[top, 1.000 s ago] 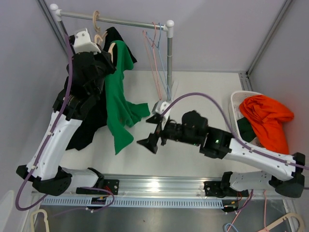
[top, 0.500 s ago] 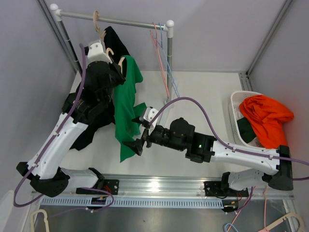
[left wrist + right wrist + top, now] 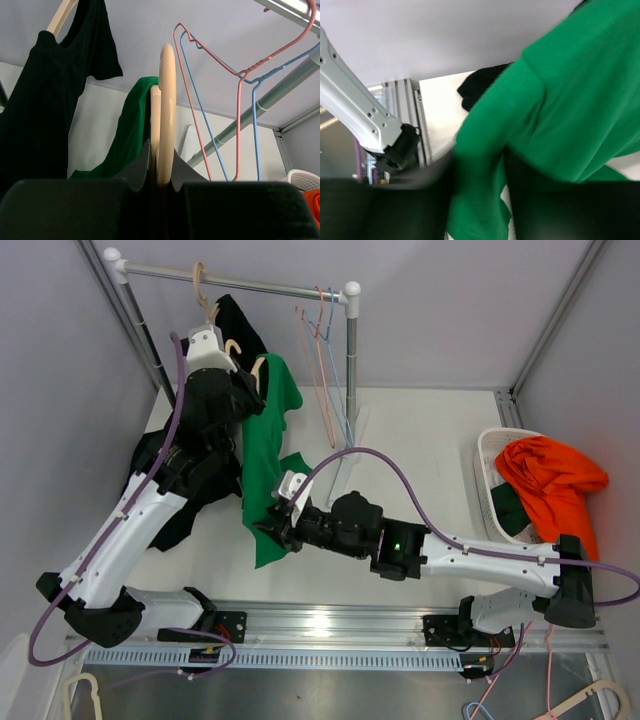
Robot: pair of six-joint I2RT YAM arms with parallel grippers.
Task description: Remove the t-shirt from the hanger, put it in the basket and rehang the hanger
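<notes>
A green t-shirt (image 3: 265, 470) hangs from a wooden hanger (image 3: 166, 100) that is off the rail. My left gripper (image 3: 240, 390) holds it up, and in the left wrist view the gripper (image 3: 160, 160) is shut on the hanger's hook, with the green t-shirt (image 3: 127, 135) draped behind. My right gripper (image 3: 272, 530) is at the shirt's lower part. In the right wrist view its jaws (image 3: 480, 175) stand apart on either side of a fold of the green t-shirt (image 3: 560, 100). The left finger is blurred.
A black shirt (image 3: 235, 320) hangs on another wooden hanger (image 3: 200, 285) on the rail (image 3: 250, 283). Pink and blue wire hangers (image 3: 325, 360) hang near the rail's right post (image 3: 351, 340). At the right, a white basket (image 3: 490, 455) holds an orange garment (image 3: 550, 485).
My right gripper has moved left onto the shirt's lower part and its jaws have narrowed around the cloth. My left gripper shifted the hanger and shirt slightly right.
</notes>
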